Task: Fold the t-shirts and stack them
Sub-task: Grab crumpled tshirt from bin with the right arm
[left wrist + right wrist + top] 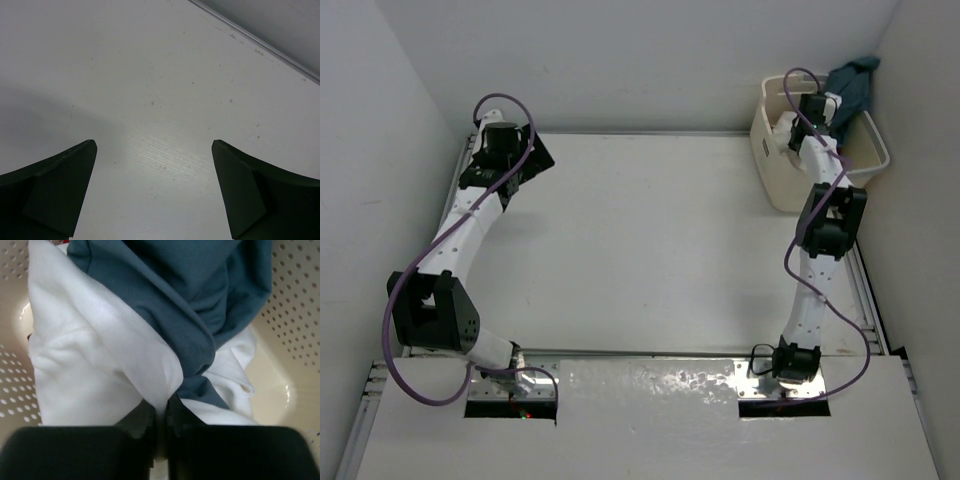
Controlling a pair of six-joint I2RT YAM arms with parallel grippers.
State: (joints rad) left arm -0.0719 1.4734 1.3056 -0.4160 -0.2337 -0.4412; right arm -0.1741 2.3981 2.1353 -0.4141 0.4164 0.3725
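Observation:
In the right wrist view a white t-shirt [85, 365] lies bunched in the basket with a dusty blue-grey t-shirt [190, 300] draped over it. My right gripper [161, 412] is shut on a fold of the white t-shirt, which is pinched between the two fingers. From above, the right arm reaches down into the basket [775, 185], and the blue-grey t-shirt [850, 85] hangs over its far rim. My left gripper [154, 150] stands wide open over the bare table [150, 75], holding nothing. From above, that left gripper [533, 160] sits at the far left.
The cream perforated laundry basket [295, 330] stands at the table's far right corner, close to the right wall. A metal rail [260, 47] runs along the table's edge beyond the left gripper. Purple cables loop round both arms.

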